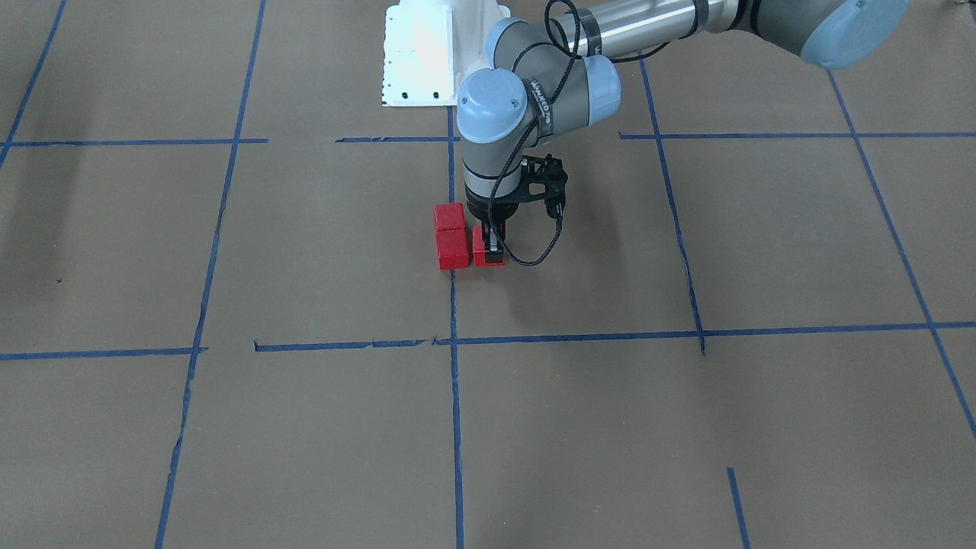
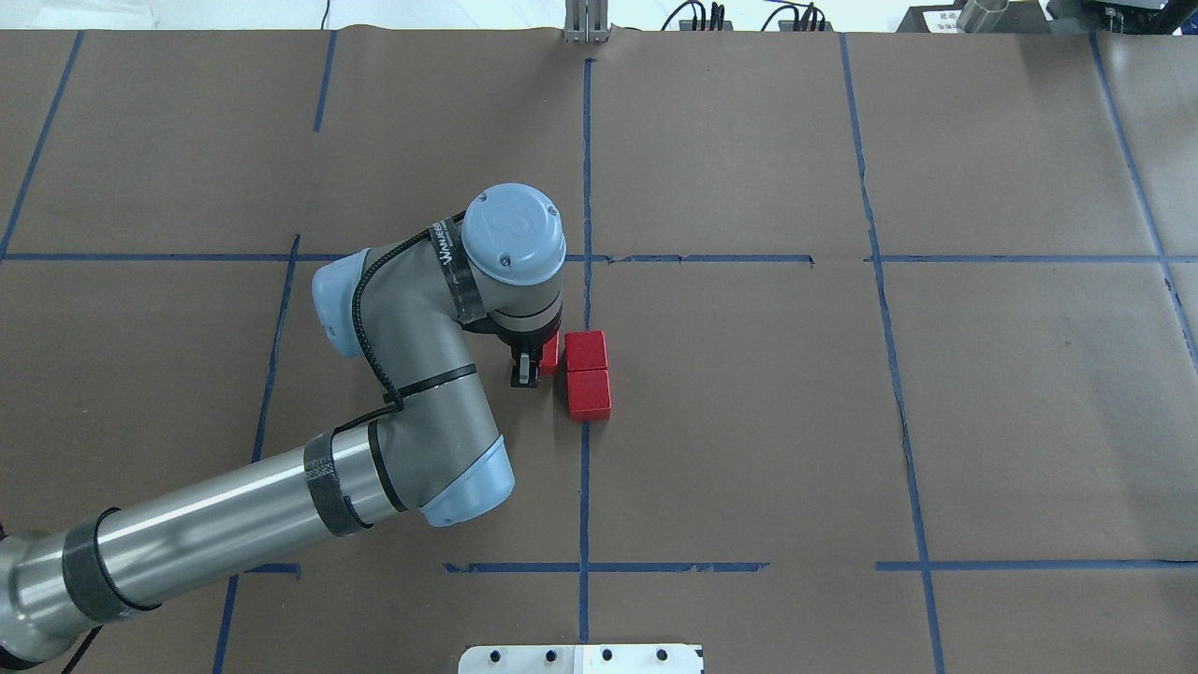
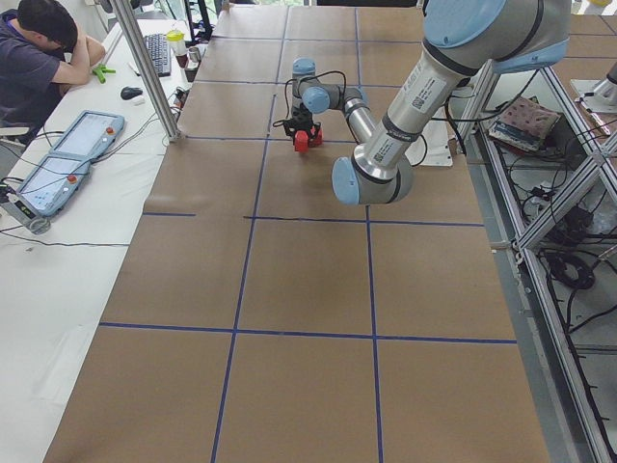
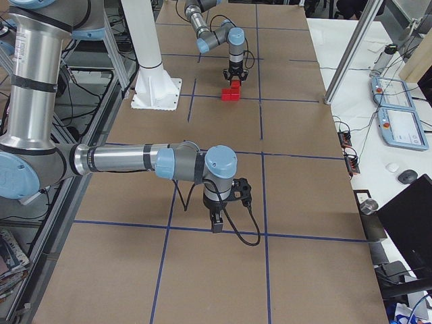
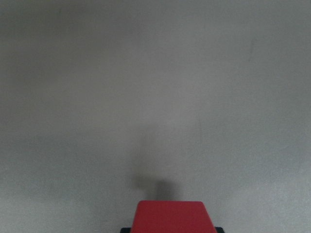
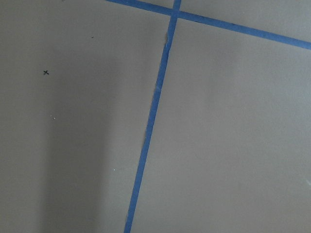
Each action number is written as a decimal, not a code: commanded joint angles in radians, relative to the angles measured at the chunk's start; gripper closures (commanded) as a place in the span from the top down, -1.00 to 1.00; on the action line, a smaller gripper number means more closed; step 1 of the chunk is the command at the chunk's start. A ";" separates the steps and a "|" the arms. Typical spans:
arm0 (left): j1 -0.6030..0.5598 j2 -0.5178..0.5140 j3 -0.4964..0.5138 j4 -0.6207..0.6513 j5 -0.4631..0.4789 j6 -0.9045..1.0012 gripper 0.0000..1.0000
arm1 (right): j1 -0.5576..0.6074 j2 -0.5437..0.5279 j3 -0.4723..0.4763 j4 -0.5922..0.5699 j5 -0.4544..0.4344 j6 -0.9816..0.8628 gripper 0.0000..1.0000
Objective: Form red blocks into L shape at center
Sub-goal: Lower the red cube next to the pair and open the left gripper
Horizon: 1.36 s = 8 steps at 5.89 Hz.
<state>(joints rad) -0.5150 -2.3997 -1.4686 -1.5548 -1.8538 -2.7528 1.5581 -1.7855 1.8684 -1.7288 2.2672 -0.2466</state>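
Brown paper covers the table (image 2: 936,421), taped into a grid with blue lines. Near its center (image 2: 655,393) two red blocks lie touching end to end on the long blue tape line (image 2: 584,487) that runs straight out from the white base (image 2: 580,658). The first red block (image 2: 589,394) is nearer the base and the second red block (image 2: 586,350) lies beyond it.

The left claw (image 1: 489,254) points straight down with its jaws closed on the third red block (image 1: 479,249), low at the paper; I cannot tell whether this block rests on the table. It stands just beside the second red block, on the robot's left of it, so the three form an L. Whether those two touch is too close to judge. The left wrist view shows only the held block's red top at its lower edge, with bare paper ahead.

The right claw (image 4: 216,221) hangs over the paper near a tape crossing, well apart from the blocks. Only the side camera shows it, so I cannot tell whether it is open or closed.
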 commanded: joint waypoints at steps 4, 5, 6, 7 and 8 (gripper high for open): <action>0.000 0.010 0.014 -0.049 0.001 -0.100 -0.02 | -0.001 0.000 -0.002 0.000 0.000 -0.002 0.99; 0.000 0.010 0.025 -0.069 0.001 -0.099 0.02 | 0.000 0.000 -0.002 0.000 0.000 -0.003 0.99; 0.000 0.010 0.025 -0.071 -0.001 -0.100 0.03 | 0.000 0.000 -0.002 0.000 -0.002 -0.003 0.99; 0.001 0.011 0.025 -0.071 -0.001 -0.100 0.05 | 0.000 0.000 -0.002 0.000 -0.002 -0.003 0.99; 0.004 0.011 0.024 -0.074 -0.001 -0.106 0.05 | 0.000 0.000 -0.002 0.000 -0.002 -0.003 0.99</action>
<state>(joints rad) -0.5131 -2.3889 -1.4443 -1.6264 -1.8545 -2.8550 1.5584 -1.7856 1.8668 -1.7288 2.2658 -0.2500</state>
